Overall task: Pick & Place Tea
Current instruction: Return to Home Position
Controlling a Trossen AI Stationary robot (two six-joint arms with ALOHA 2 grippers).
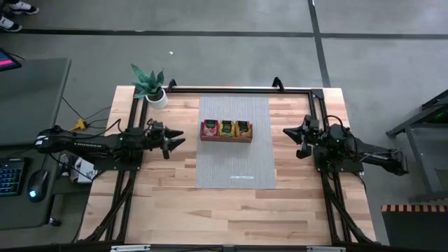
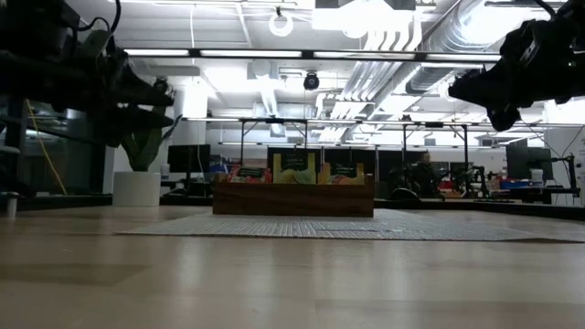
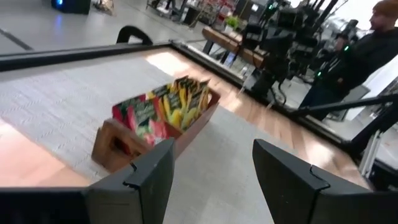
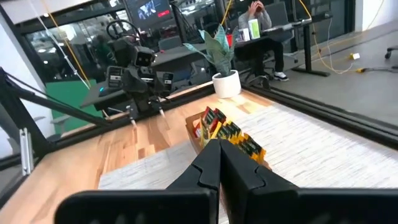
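- In the wooden tray (image 1: 226,139): all the tea (image 1: 226,128), small packets standing on edge in three compartments. Red in the compartment nearest the left arm, yellow in the middle one, yellow-orange with dark print in the one nearest the right arm.
- Under the tray and reaching out past it on every side: a grey mat (image 1: 234,164), flat on the wooden table (image 1: 301,203).
- On the tray's left-arm side, well apart from it and off the mat's edge: left gripper (image 1: 180,138), raised above the table and pointed toward the tray. Fingers (image 3: 146,183) about half open, nothing between them.
- On the tray's opposite side, likewise well apart and off the mat: right gripper (image 1: 287,131), raised and pointed toward the tray. Fingers (image 4: 211,165) pressed together, nothing pinched.
- From table height: packet tops sticking up above the tray's rim, both grippers well above the tray's level, one on either side.
- Beyond the tray's far corner on the left-arm side, near the table's corner: a potted plant (image 1: 150,85) in a white pot.
- Far behind the tray, beyond the table in the left wrist view: a person (image 3: 367,50) in dark clothing.
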